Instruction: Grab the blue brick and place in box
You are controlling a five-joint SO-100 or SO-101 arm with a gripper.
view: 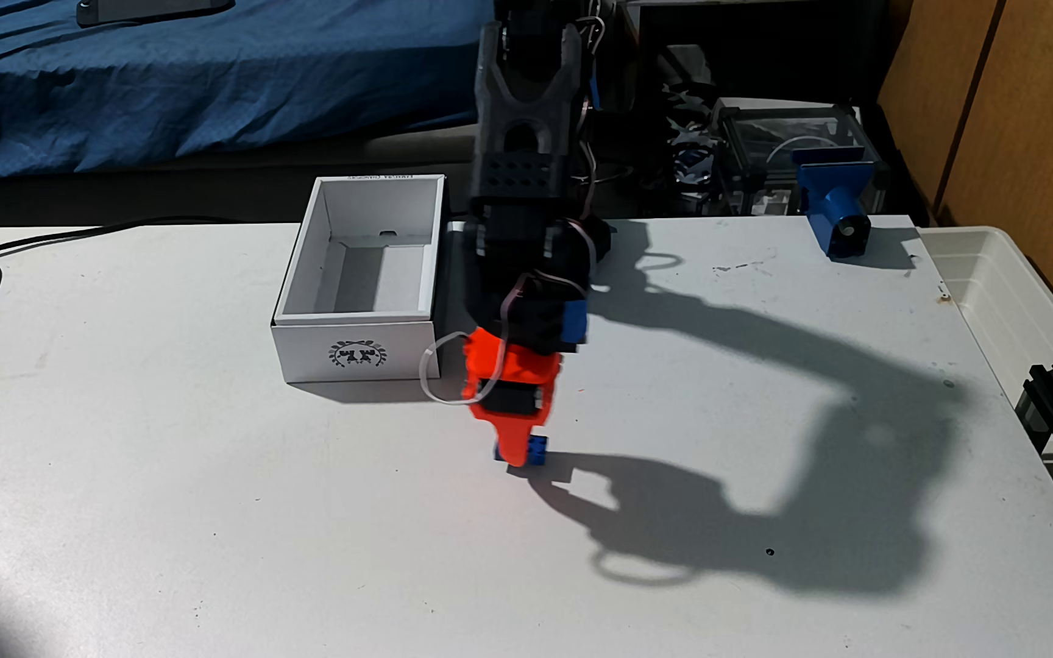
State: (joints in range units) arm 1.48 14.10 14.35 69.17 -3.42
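One orange plastic gripper (519, 457) points down at the white table (195, 506), its fingers clamped on the blue brick (535, 449), a small studded block whose ends show on either side of the front finger, at or just above the tabletop. Just behind and to the left in the fixed view stands the box (356, 357), thin white cardboard, open-topped, with a dark wreath emblem on its near short wall. Bare matte table spreads wide in front. Near the far right edge sits a blue clamp-like block (834, 209), beside a translucent plastic tub (1018, 297).
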